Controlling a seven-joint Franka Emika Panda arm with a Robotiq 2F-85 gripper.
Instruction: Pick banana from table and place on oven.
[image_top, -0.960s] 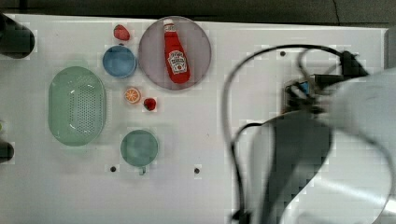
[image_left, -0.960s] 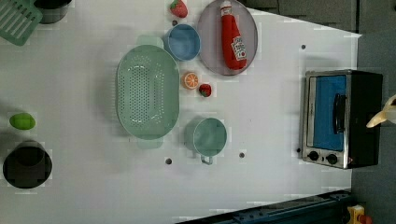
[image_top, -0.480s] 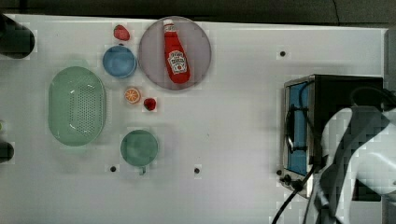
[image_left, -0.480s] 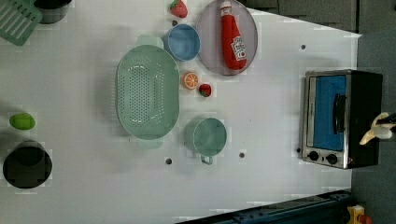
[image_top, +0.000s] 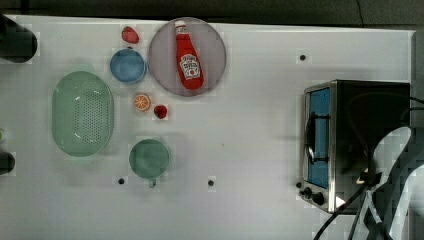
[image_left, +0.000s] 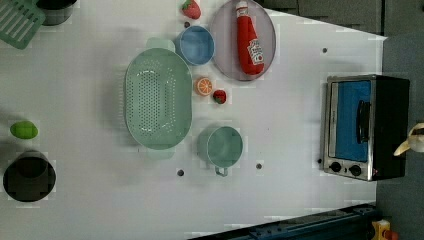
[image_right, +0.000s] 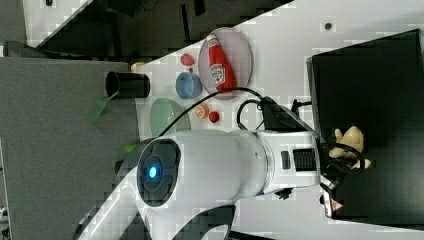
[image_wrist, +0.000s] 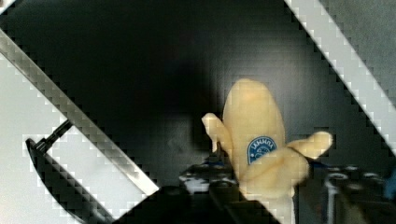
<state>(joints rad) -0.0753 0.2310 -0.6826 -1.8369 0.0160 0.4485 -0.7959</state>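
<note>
Banana (image_wrist: 254, 140) between part-open end effector (image_wrist: 261, 179) fingers, over oven (image_wrist: 140, 79) top

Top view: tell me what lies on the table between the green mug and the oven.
Nothing but bare white table, with one small dark hole, separates the green mug from the oven in the top view.

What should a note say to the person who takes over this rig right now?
Gripper: at the small pale cream-yellow banana, above the black top of the boxy silver toaster oven with a blue glass door. Whether it grips or has let go cannot be told.
Things: banana is off the large white rectangular table; contact with the oven top is not clear.
Done: pick and carry.
Left: make sure the banana rests on the oven, release it, withdraw the arm.
</note>
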